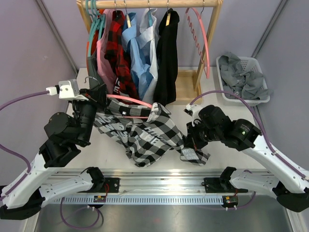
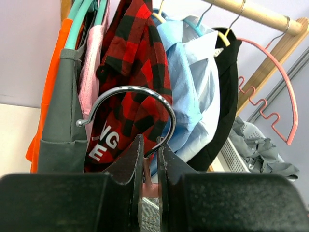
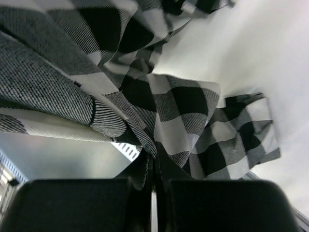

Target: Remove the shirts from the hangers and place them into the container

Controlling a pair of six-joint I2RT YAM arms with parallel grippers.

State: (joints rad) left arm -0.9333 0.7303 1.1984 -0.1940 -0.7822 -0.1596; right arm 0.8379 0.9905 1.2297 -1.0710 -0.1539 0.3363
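The black-and-white check collared shirt point(image 1: 145, 133) hangs in the air above the pale table point(image 1: 227, 154) between my two arms. One end is draped over a thin pink plastic hanger point(image 1: 128, 100). It is well apart from the white lattice-sided laundry basket point(image 1: 252, 63) at the far right, where a crumpled grey shirt point(image 1: 244, 79) lies.

I judge the cloth to be light, limp and a little grippy. It will bunch and drag on the table rather than slide, and it will not hold any shape I give it. The hanger looks stiff and light, and its wavy edge could snag a sleeve or the collar. So I would hold the hanger by its neck and the shirt by a thick fold near the lower edge, pulling the two apart.

The overhead view shows me the layout, but it hides both sets of fingertips. The left wrist camera shows the left gripper point(image 2: 150, 150) with its jaws nearly together, clamped on the shank of the hanger's curved chrome hook point(image 2: 128, 88). The red-and-black check shirt point(image 2: 140, 63) and the light blue shirt point(image 2: 193, 87) hang behind it. The right wrist camera shows the right gripper point(image 3: 153, 164) pinched tight on a fold of the check fabric.
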